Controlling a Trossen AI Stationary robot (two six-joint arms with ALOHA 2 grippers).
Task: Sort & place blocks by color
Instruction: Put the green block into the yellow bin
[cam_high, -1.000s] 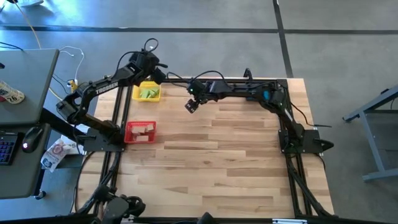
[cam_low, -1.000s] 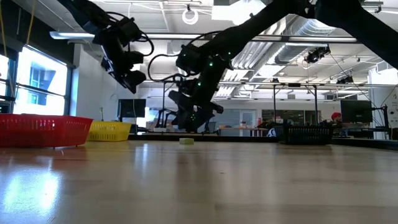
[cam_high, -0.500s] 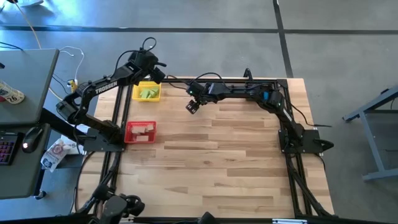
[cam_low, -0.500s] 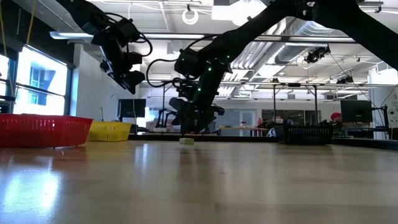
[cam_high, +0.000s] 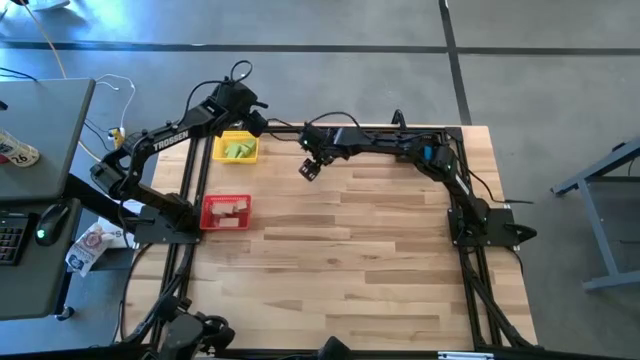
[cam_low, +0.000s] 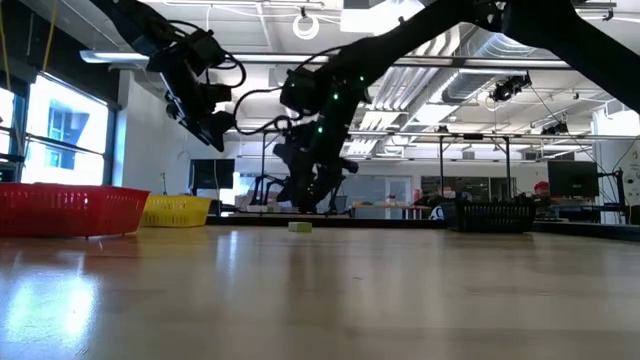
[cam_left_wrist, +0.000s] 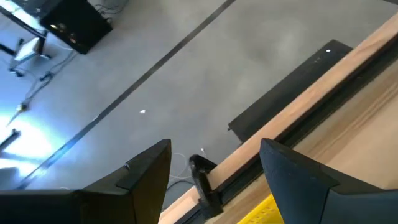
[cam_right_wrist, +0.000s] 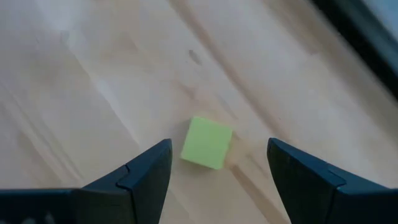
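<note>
A light green cube (cam_right_wrist: 207, 142) lies flat on the table near its far edge and shows small in the low view (cam_low: 300, 227). My right gripper (cam_right_wrist: 219, 148) hangs open above the cube, a finger on either side and clear of it; it also shows in the high view (cam_high: 309, 168). My left gripper (cam_left_wrist: 214, 163) is open and held up in the air at the far edge of the yellow bin (cam_high: 236, 148), which holds green blocks. The red bin (cam_high: 226, 212) holds tan blocks. A blue block shows partly under my right arm.
The yellow and red bins stand along the table's left edge. A black bin (cam_low: 490, 214) sits toward the far right, under my right arm. The broad wooden tabletop (cam_high: 340, 270) stretches toward the near edge. A desk with a keyboard stands left of the table.
My right arm's wrist has shifted a little above the green cube. The cube has stayed where it was.
</note>
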